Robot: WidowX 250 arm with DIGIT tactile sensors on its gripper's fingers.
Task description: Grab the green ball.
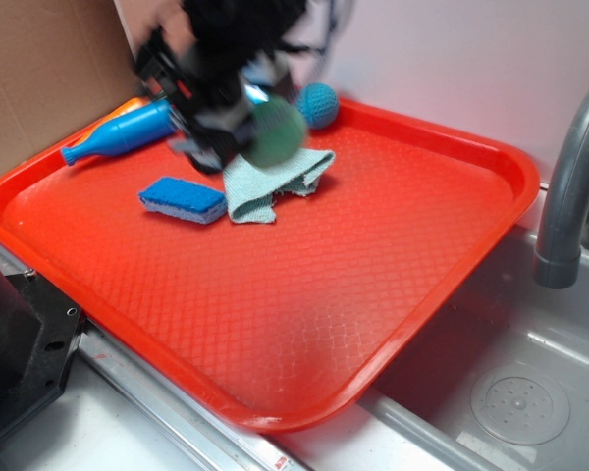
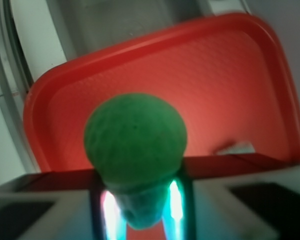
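Task stage: the green ball (image 1: pixel 277 132) is judged to be grasped already; only a secure hold, or a further lift, appears to be left.
End effector (image 2: pixel 140 197): closed on the ball, which is seen in the wrist view seated between the two fingers (image 2: pixel 176 200) and bulging out above them.
Ball position: held in the air above the far-left part of the red tray (image 1: pixel 393 294), over the folded cloth (image 1: pixel 270 186); it is clear of the cloth, though the exterior view is blurred there.
Blur: arm and ball are smeared in the exterior view, which is read as motion; its direction cannot be told.
Blue ball (image 1: pixel 318 104): left at the tray's far edge, just beside the arm, not gripped.
Sponge (image 1: pixel 183 199): blue, lying flat near the tray's left edge, just beside the cloth.
Bottle (image 1: pixel 118 134): blue, lying on its side at the tray's far-left corner, partly hidden by the arm.
Tray centre and near side: bare.
Faucet (image 1: pixel 569 186): grey, standing past the tray's right edge over the sink (image 1: pixel 510 392), well apart from the arm.
Obstruction: none is judged to stand in the way above the tray; the cloth and blue ball lie closest.
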